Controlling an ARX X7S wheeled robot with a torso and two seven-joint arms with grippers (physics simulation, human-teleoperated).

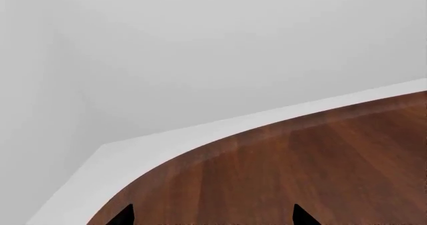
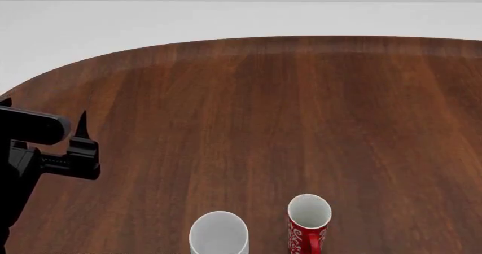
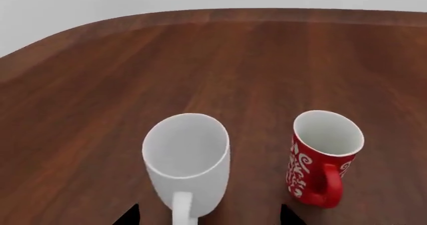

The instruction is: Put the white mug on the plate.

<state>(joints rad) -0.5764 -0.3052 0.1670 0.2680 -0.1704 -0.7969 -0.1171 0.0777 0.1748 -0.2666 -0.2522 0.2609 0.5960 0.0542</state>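
The white mug (image 2: 218,234) stands upright near the table's front edge, its lower part cut off by the head view. In the right wrist view the white mug (image 3: 187,160) has its handle toward the camera. My right gripper (image 3: 210,216) is open, with a fingertip on each side of the mug and apart from it; it is not in the head view. My left gripper (image 2: 81,127) hangs over the table's left side, far from the mug; in the left wrist view the left gripper (image 1: 213,216) is open and empty over bare wood. The plate is out of view.
A red mug with white patterns (image 2: 308,223) stands upright just right of the white mug; it also shows in the right wrist view (image 3: 323,157). The round dark wooden table (image 2: 301,113) curves away at the far and left edges.
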